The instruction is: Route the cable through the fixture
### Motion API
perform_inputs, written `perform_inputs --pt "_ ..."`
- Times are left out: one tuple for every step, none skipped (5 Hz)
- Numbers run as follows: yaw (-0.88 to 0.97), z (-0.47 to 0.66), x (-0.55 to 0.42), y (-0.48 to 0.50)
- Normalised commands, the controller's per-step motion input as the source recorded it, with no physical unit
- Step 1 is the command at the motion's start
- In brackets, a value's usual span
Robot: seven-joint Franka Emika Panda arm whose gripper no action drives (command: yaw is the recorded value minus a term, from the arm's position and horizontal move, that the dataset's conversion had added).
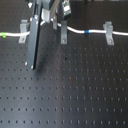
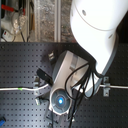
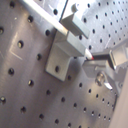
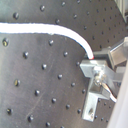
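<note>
**Operator:** Report the tool status, nearest item first.

**Technician:** In both wrist views the gripper (image 4: 94, 64) is pinching the cable (image 4: 45, 29) between its fingertips. The grip sits right at a small red mark on the cord. In the first wrist view the cable (image 3: 45, 16) runs over the slotted top of a fixture (image 3: 67, 47) just beside the fingers.

**Operator:** And farther out?

**Technician:** In the first exterior view three fixtures stand in a row on the black perforated board (image 1: 75, 90). The cable (image 1: 97, 32) passes the middle fixture (image 1: 63, 33) and the right fixture (image 1: 108, 33). The blue band (image 1: 86, 31) lies between them. The green band (image 1: 3, 35) lies near the left fixture (image 1: 23, 32).

**Operator:** Procedure for this step?

**Technician:** Judged advice: keep the cord taut and level with the slot, lower it straight in, and avoid dragging sideways against the bracket. Release only once the cord is seated.

**Operator:** Any markings?

**Technician:** No brand, label or legible writing is visible in any view.
</note>
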Motion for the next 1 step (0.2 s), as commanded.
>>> perform_inputs --pt "0.03 0.53 -0.153 -0.421"
